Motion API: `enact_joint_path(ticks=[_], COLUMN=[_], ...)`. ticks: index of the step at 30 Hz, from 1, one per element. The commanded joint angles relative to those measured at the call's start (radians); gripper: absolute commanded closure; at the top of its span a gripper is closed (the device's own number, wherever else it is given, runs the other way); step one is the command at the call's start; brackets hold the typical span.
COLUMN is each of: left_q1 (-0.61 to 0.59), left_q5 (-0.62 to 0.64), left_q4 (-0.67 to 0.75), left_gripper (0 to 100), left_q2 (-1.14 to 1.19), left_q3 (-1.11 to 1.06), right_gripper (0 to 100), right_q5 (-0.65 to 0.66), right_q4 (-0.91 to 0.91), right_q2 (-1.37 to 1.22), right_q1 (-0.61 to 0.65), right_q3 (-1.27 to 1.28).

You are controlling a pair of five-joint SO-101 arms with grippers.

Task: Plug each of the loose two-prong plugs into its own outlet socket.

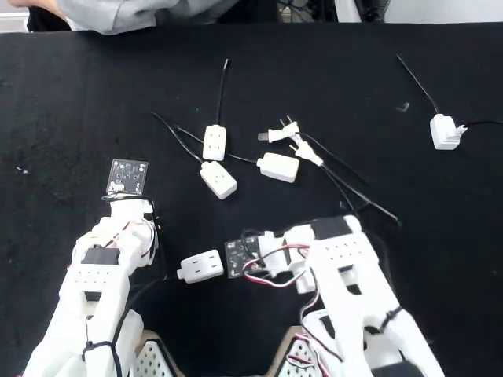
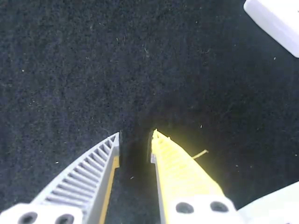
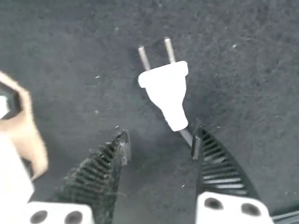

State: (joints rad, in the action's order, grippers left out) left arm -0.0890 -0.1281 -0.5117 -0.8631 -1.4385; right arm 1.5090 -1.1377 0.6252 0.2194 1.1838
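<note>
The right end effector (image 3: 160, 138) stands partly open and holds nothing. A white plug (image 3: 164, 91) lies flat on the black counter (image 3: 243, 42) just ahead of its dark fingertips. Its prongs point away, and its cord end almost touches one tip. The left end effector (image 2: 135, 135) is open only a crack, with a narrow gap between its grey and yellow fingers and nothing in it. It hangs over the counter, with the corner of a white block (image 2: 275, 21) farther out.

From above, take the near socket (image 1: 200, 267) as the mark. It lies just beside the right arm's (image 1: 346, 267) wrist, between the two arms. The left arm (image 1: 98, 271) is to its left, apart from it. Beyond it, away from the arms, three sockets (image 1: 218, 179) sit close together with cords trailing off. Beyond it and a little to the right, three plugs (image 1: 277, 134) lie crossed or touching; I cannot tell which. Well off to its right and farther back, a far socket (image 1: 444, 132) sits alone.
</note>
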Motion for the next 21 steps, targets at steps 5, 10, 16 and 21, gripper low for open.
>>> enact_joint_path(ticks=[5, 10, 16, 21], left_q1=[0.008, 0.008, 0.008, 0.008], left_q5=[0.002, 0.002, 0.002, 0.002], left_q4=[0.011, 0.011, 0.011, 0.011], left_gripper=[88, 88, 88, 88], left_q2=[-0.014, -0.014, -0.014, -0.014], left_q3=[0.007, 0.007, 0.007, 0.007], right_gripper=[77.6, 77.6, 78.9, 99.1], right_q5=[-0.011, -0.011, -0.011, -0.017], right_q4=[0.118, 0.170, 0.190, 0.186], right_q2=[-0.061, -0.102, -0.183, -0.203], right_q1=[-0.012, -0.012, -0.012, -0.012], right_q3=[-0.019, -0.018, -0.018, -0.018])
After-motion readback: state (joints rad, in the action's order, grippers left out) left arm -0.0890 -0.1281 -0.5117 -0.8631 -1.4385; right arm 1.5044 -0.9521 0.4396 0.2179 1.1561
